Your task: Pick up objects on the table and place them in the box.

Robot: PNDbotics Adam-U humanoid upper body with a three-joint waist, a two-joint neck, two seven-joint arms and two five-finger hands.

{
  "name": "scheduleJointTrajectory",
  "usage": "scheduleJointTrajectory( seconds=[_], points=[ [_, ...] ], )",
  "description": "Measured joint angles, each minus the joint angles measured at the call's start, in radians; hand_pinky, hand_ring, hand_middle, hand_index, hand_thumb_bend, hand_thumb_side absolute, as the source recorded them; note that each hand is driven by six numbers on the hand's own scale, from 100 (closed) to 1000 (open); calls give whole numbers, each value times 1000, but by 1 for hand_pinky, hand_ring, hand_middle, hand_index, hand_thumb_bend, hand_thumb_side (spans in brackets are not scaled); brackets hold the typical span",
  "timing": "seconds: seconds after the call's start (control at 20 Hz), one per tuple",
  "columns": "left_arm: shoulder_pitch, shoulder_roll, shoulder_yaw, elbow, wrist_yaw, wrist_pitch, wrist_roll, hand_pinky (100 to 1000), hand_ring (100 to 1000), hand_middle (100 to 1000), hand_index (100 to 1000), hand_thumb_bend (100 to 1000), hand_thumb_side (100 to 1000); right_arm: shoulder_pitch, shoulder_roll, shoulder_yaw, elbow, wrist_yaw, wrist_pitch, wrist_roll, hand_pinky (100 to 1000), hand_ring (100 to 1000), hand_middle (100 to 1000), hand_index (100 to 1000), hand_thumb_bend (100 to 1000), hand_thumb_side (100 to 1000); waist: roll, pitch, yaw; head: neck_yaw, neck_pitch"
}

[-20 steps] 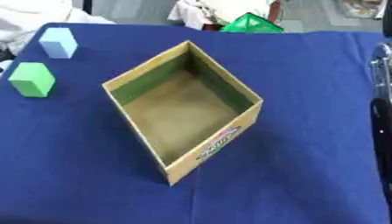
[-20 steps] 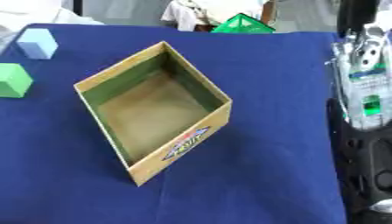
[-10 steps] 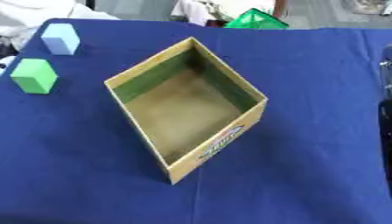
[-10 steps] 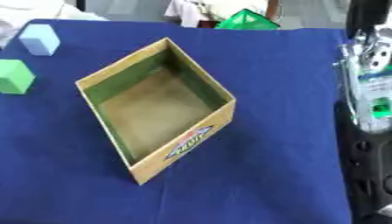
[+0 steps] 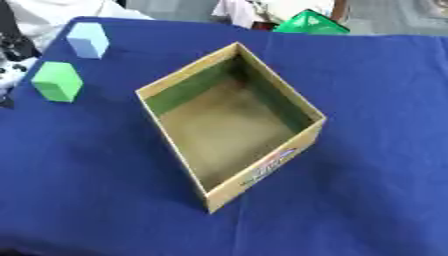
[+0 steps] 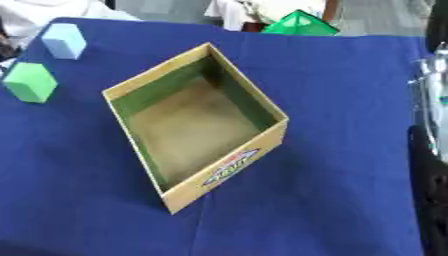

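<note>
Two blocks, a light blue block (image 5: 87,40) and a green block (image 5: 58,81), sit on the table (image 5: 367,100), well left of my right robot hand (image 6: 430,95). The empty box (image 6: 197,125) lies between. I cannot tell whether that robot hand is spread or closed.

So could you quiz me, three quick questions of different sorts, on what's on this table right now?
1. True or false: the box already holds a block.
2. Which block sits nearer the box: (a) the green block, (b) the light blue block?
3. Fill in: the green pyramid sits at the table's ___ edge.

Key: 1 false, its inside is bare. 2 (a). 3 far.
</note>
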Motion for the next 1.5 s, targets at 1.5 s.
scheduleJointTrajectory(
  seconds=[1.5],
  points=[
    [-78, -70, 35, 66, -29, 57, -37, 857, 891, 881, 955, 656, 188, -35, -12, 0, 19, -29, -5, 11, 821, 838, 619, 854, 180, 1000, -19, 71, -30, -48, -62]
  ],
)
